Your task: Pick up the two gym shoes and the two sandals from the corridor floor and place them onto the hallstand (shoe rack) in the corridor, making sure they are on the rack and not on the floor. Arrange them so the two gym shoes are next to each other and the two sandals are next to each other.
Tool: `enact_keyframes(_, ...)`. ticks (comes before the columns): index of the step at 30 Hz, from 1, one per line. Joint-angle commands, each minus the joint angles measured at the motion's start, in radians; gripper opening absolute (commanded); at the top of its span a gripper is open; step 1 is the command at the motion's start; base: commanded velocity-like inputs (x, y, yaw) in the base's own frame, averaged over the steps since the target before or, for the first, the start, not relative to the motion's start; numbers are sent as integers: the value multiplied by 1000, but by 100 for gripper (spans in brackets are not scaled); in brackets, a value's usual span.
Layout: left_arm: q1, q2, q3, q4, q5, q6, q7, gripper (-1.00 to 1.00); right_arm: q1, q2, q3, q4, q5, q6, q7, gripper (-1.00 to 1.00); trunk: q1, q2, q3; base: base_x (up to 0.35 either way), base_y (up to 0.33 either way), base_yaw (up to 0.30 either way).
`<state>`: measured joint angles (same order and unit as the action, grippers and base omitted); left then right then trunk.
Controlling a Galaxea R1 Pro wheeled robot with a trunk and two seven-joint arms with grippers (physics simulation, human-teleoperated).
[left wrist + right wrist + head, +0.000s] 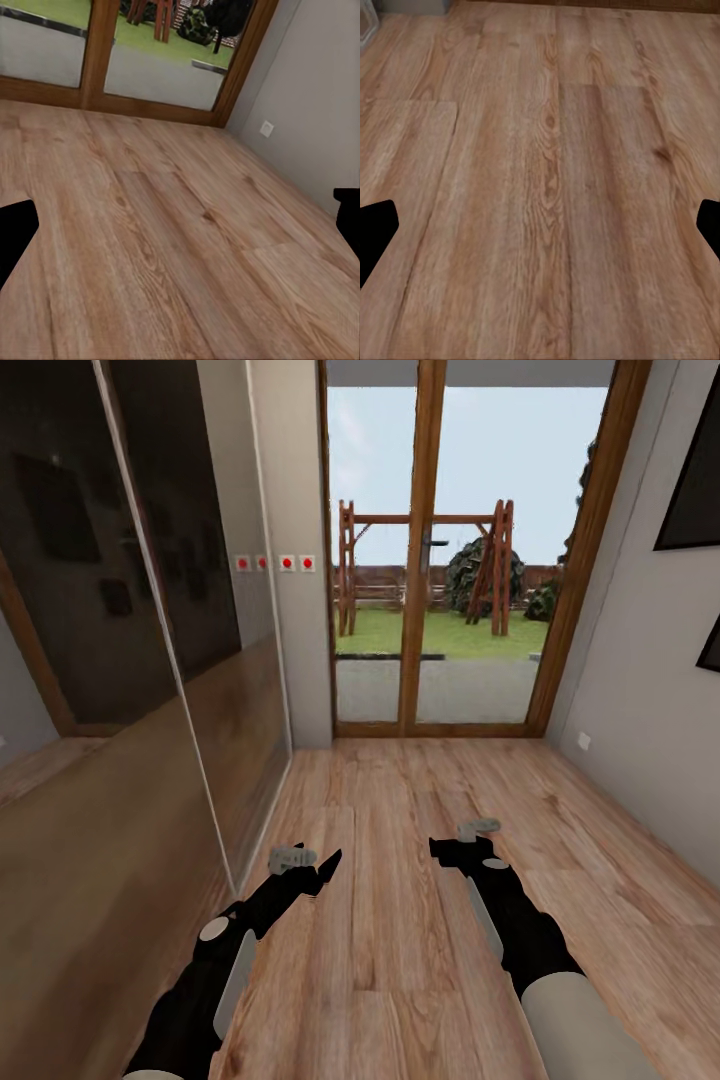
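Observation:
The corridor floor (400,840) of light wood-grain planks stretches ahead to a glass door. The gym shoes, the sandals and the hallstand are out of view. My left gripper (325,868) hangs low over the planks at the left, and my right gripper (443,850) hangs beside it at the right. In the left wrist view the left gripper (180,225) has its dark fingertips (16,236) far apart with only floor between them. The right gripper (540,229) stands open the same way, with bare planks between its fingertips (376,236).
A dark mirrored wardrobe front (130,690) runs along the left side. A wood-framed glass door (430,560) closes the far end, with a garden swing behind it. A grey wall (650,700) with a socket (583,740) and dark picture frames bounds the right.

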<state>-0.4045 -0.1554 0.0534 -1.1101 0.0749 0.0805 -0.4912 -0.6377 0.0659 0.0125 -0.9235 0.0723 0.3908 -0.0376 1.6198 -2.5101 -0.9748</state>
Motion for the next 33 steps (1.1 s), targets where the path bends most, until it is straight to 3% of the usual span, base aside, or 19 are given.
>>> enact_keyframes(1, 0, -1, 3, -1, 8, 8, -7, 100, 0, 0, 1, -1, 7, 7, -2, 100, 0, 0, -1, 347, 0, -83)
enact_keyframes(33, 0, -1, 3, -1, 8, 8, -7, 100, 0, 0, 0, -2, 7, 7, -5, 100, 0, 0, -1, 347, 0, -268)
